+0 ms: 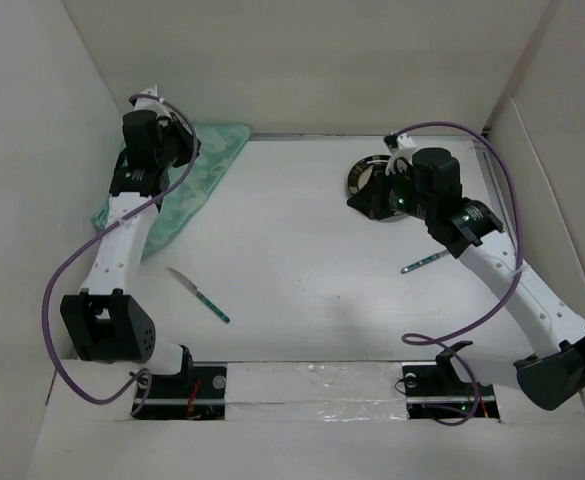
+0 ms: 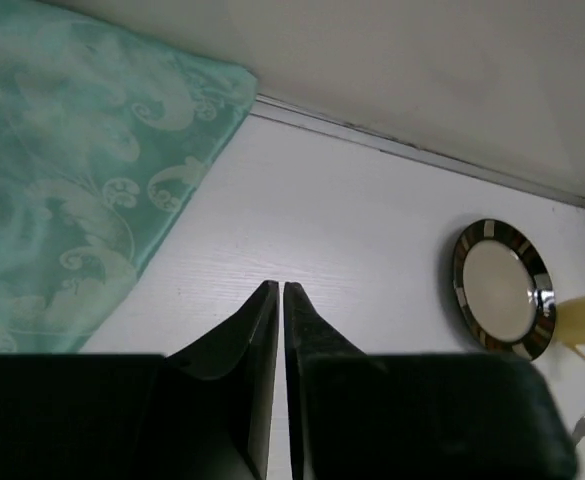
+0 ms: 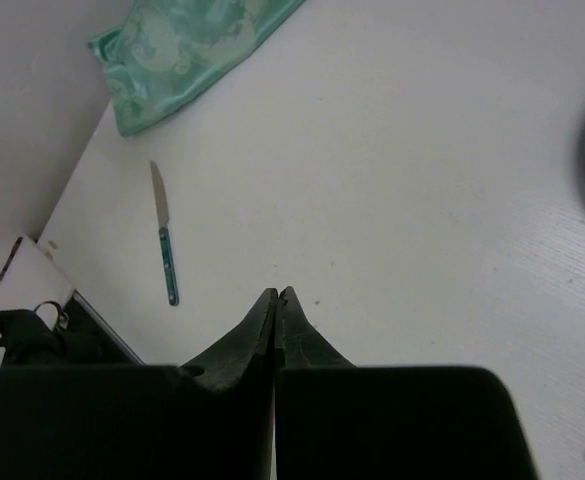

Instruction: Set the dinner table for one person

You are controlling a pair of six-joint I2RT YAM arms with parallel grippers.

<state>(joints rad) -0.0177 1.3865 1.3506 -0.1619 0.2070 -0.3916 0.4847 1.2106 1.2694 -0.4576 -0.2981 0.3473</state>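
Nearest the lens in the left wrist view: left tool (image 2: 280, 290), closed to a hairline slit, nothing gripped, poised above bare tabletop (image 1: 302, 250) beside the mint-green mat (image 2: 62, 180). Same finding in the right wrist view: right tool (image 3: 276, 295), pressed shut, nothing held, poised near the plate (image 2: 502, 290).

Progress, judged from the layout: nothing yet set.
- Mint-green mat: bunched unevenly into the far-left corner, partly under the left arm, not spread at a place.
- Plate: toward the far-right corner, part-hidden overhead by the right tool.
- Pale cup (image 2: 584, 318): just beside the plate's rim on the side toward the right edge; contact not determinable.
- Lone knife (image 1: 198, 296): toward the near-left corner.
- One fork (image 1: 424, 263): toward the right edge, one end tucked beneath the right arm.

All pieces but the cup and plate well apart, no place setting assembled. Left to do, by estimate: spread the mat, centre the plate, flank with knife and fork, add the cup.

Orientation of the knife: long axis diagonal, blade tip toward the far-left corner, teal handle toward the near-right corner. Orientation of the fork: long axis nearer parallel to the near edge, slightly slanted toward the far-right corner. Tine end not determinable overhead.
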